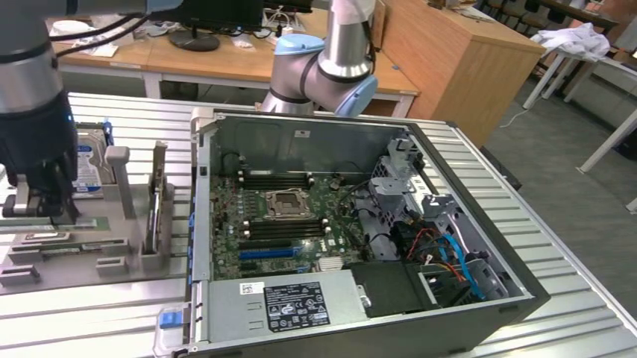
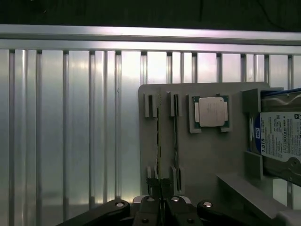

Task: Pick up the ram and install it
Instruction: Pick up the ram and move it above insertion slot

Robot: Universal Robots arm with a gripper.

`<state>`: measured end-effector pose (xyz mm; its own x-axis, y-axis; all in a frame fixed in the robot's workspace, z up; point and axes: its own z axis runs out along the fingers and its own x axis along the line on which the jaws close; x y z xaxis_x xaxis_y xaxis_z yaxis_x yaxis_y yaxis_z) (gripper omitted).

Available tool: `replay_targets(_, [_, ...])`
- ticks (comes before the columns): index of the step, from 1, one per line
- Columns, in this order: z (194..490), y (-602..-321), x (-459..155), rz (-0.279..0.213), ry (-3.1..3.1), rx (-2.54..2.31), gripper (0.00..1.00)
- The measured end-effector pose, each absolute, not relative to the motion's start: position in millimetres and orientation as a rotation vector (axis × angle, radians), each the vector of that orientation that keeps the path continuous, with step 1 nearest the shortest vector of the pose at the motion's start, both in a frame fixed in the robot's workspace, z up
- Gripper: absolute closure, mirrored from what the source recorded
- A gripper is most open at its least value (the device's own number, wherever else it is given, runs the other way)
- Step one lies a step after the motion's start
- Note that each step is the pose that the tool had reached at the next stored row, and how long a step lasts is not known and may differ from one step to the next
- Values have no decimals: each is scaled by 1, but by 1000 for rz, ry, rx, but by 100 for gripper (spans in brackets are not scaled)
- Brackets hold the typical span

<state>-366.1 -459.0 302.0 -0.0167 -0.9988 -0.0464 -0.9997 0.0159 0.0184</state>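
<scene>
Pinching the ram (image 2: 158,141) edge-on, gripper (image 2: 159,182) fingers pressed together on it, ram lifted out of its slots above the grey tray (image 2: 207,160), 2nd green stick (image 2: 175,136) just beside, CPU chip (image 2: 210,111) mid-tray, PC case (image 1: 348,224) next to tray.

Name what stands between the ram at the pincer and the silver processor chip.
The second green stick stands on edge between the ram and the processor chip, as the wrist view shows.
</scene>
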Motion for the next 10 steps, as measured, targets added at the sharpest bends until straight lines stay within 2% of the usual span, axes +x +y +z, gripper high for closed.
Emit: replay_targets(10, [334,-459,-366,71,2225,-2189,88])
